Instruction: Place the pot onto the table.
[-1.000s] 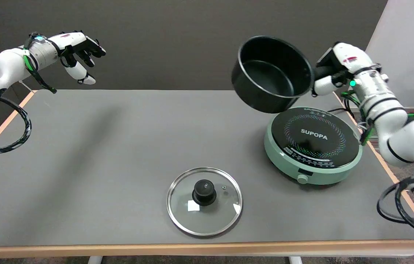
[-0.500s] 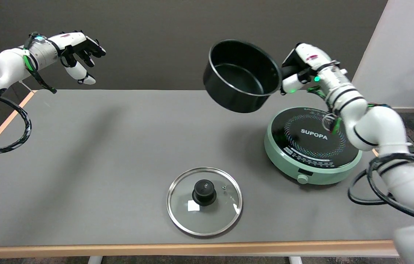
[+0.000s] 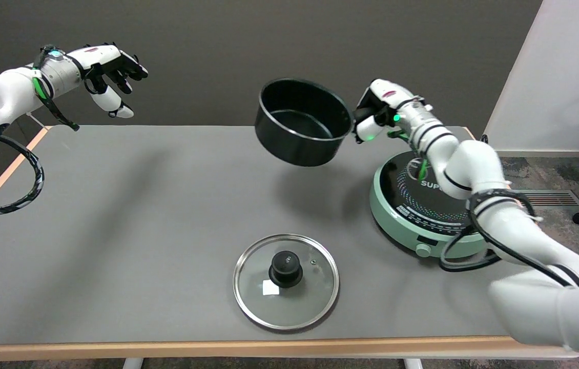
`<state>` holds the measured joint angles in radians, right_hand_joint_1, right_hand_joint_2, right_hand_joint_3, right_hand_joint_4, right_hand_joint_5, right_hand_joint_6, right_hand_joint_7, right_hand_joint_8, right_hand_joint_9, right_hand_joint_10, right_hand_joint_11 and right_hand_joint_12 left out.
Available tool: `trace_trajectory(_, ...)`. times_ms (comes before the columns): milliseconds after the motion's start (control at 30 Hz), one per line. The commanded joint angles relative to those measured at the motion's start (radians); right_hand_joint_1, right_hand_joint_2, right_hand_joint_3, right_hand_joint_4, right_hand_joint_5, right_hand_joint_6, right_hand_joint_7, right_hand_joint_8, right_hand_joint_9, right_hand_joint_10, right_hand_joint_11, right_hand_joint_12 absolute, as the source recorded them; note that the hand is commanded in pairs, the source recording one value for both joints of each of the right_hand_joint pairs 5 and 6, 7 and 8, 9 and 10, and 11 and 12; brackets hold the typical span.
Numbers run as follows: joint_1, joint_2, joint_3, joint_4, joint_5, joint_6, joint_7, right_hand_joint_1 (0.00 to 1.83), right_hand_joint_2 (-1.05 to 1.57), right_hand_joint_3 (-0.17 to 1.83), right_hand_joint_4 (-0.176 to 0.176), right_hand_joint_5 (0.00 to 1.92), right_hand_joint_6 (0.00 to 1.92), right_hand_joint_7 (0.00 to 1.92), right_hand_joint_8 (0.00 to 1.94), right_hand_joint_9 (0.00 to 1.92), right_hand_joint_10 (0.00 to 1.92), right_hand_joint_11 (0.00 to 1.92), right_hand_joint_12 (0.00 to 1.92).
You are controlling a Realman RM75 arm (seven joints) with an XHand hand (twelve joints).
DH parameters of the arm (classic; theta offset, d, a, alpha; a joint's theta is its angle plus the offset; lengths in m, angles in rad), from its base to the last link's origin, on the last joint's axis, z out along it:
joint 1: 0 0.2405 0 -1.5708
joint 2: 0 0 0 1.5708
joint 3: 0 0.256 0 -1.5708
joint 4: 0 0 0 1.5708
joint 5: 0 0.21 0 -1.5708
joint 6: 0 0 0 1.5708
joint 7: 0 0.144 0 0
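Pot: black, empty, lidless. I hold it in the air, left of the cooker and past it toward the table's far edge. It tilts a little, its opening showing toward my camera. Its shadow falls on the bare grey top just left of the cooker.

Right hand: I have it closed around the pot's handle at the pot's right side, above the cooker's far-left rim. A green light glows at the wrist.

Right arm: it reaches in from the lower right and crosses over the cooker's right half, hiding part of the brand lettering.

Cooker: my landmark. Round, pale green body, black glass top with a ring of coloured dots, one knob at its near side. It sits close to the table's right edge.

Lid: glass with a steel rim and a black knob, lying flat, left of the cooker and nearer to me, close to the table's near edge.

Table: grey top with a wood-coloured border. Left of the cooker I see a broad open stretch running to the left edge, interrupted only by the lid.

Cable: black loop hanging from my arm, resting against the cooker's near-right rim.
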<state>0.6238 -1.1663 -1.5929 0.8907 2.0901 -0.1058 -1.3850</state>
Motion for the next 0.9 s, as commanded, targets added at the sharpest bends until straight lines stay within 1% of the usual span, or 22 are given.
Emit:
trace_trajectory(33,0.214,-0.176,-0.037,-0.299,-0.237,-0.031,-0.003,1.11,0.99,1.28,-0.106,1.67,1.67,1.67,1.67,1.67,1.67,1.67,1.67)
trace_trajectory(333,0.23,-0.236,-0.044,-0.356,-0.315,-0.032,0.004,1.07,1.14,1.12,-0.099,1.71,1.71,1.71,1.71,1.71,1.71,1.71,1.71)
trace_trajectory(400,0.276,-0.259,-0.118,-0.304,-0.268,-0.031,-0.063,1.06,1.18,1.07,-0.098,1.72,1.72,1.72,1.72,1.72,1.72,1.72,1.72)
trace_trajectory(433,0.227,-0.239,-0.044,-0.369,-0.316,-0.015,0.001,1.06,1.19,1.06,-0.097,1.72,1.72,1.72,1.72,1.72,1.72,1.72,1.72)
trace_trajectory(667,0.22,-0.232,-0.037,-0.397,-0.352,0.031,0.004,1.01,1.32,0.92,-0.093,1.73,1.73,1.73,1.73,1.73,1.73,1.73,1.73)
trace_trajectory(900,0.176,-0.223,-0.037,-0.356,-0.353,0.04,0.005,0.97,1.41,0.81,-0.088,1.74,1.74,1.74,1.74,1.74,1.74,1.74,1.74)
